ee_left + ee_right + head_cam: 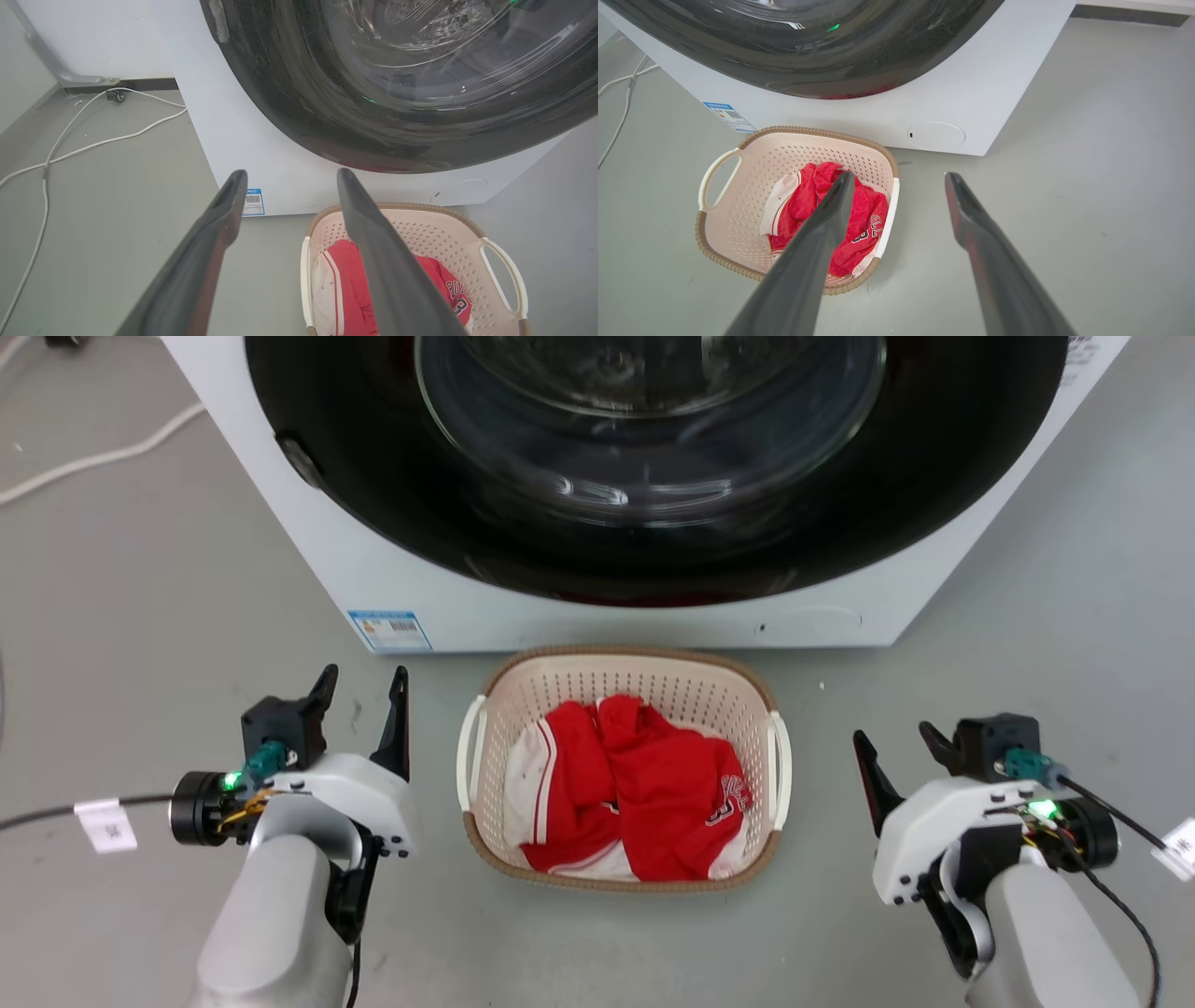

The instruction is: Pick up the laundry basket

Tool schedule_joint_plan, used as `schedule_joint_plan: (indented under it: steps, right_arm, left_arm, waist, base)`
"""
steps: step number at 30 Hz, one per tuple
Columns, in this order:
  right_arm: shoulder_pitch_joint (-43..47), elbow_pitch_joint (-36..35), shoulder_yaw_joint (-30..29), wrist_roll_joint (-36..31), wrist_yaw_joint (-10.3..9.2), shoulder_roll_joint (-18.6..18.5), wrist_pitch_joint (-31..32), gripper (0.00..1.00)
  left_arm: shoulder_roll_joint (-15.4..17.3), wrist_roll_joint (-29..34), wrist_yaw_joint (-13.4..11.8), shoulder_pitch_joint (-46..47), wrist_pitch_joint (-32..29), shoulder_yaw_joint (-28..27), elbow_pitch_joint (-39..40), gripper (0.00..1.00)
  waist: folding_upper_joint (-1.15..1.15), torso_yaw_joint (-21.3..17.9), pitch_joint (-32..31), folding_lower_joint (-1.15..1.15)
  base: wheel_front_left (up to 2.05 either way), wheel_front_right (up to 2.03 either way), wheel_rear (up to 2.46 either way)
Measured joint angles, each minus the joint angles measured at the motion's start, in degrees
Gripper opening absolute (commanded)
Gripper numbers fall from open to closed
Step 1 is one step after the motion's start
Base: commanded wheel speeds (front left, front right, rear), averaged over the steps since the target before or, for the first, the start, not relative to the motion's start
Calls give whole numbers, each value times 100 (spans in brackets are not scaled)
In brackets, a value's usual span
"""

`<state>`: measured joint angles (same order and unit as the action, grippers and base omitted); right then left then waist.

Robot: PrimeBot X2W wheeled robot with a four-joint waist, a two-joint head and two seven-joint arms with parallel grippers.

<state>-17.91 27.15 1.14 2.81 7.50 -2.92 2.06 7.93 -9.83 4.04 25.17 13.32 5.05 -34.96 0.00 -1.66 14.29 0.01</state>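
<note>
Jaws spread on L gripper (pixel 365 672), R gripper (pixel 892 732), flanking laundry basket (pixel 653 686) w/ red clothes (pixel 653 784); washing machine (pixel 420 569) just behind.

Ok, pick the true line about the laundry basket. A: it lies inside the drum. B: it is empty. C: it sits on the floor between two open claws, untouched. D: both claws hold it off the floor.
C: the laundry basket rests on the floor before the washing machine, red clothing inside, with the left claw and right claw open, clear of its handles.
</note>
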Motion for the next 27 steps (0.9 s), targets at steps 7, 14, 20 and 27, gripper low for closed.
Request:
schedule_joint_plan:
  steps: [7, 14, 20, 27]
  right_arm:
    - [-712, 943, 377, 470, 0, 2, 204, 100]
    - [-1502, 1846, 825, 964, 1, 1, 412, 100]
    - [-2146, 2437, 1270, 1363, 1, 1, 502, 100]
    - [-2859, 2906, 1822, 1960, 1, 1, 464, 100]
  left_arm:
    - [80, -299, 204, 708, -297, 4, -1140, 100]
    - [159, -655, 314, 1426, -747, 134, -2091, 100]
    - [231, -1024, 336, 1948, -1168, 458, -2560, 100]
    - [503, -1535, 337, 2502, -1648, 932, -2731, 100]
  waist:
    - [0, -90, 627, 0]
    - [0, -170, 1232, 1]
    - [0, -244, 1747, 1]
    - [0, -344, 2350, 1]
  base:
    - [0, 0, 0]
    - [0, 0, 0]
    - [0, 0, 0]
    - [0, 0, 0]
